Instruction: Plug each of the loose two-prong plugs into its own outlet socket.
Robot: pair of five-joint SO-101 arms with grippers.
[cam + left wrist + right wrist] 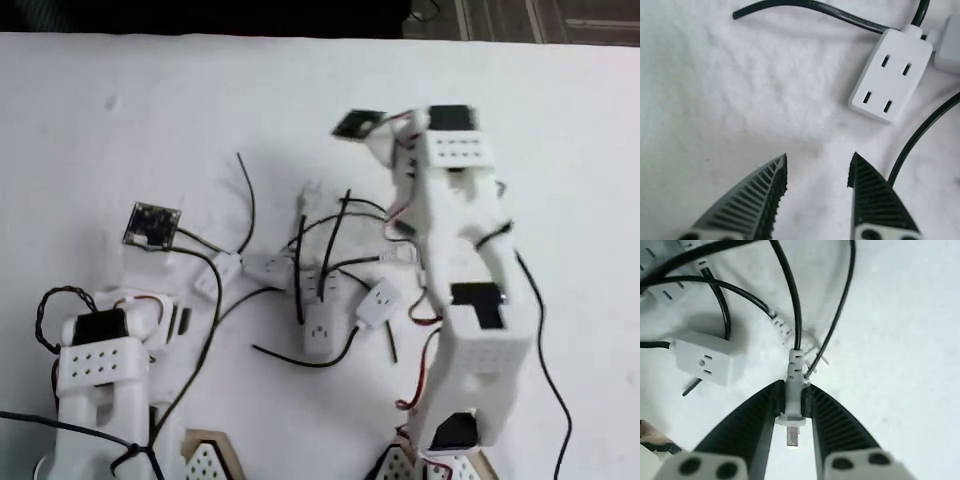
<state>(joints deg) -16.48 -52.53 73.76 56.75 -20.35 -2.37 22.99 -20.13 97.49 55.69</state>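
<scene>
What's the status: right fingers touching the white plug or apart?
Touching. Right wrist view shows both right fingers pressed against the sides of the two-prong plug.

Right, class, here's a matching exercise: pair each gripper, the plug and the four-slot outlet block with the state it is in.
Column one:
1. left gripper
2. right gripper
3. white plug
4. four-slot outlet block

Column two:
a. shut on the white plug
b. open, holding nothing
c. lying flat, slots facing up
d. held, prongs left bare

Pairs: 1-b, 2-a, 3-d, 4-c
</scene>
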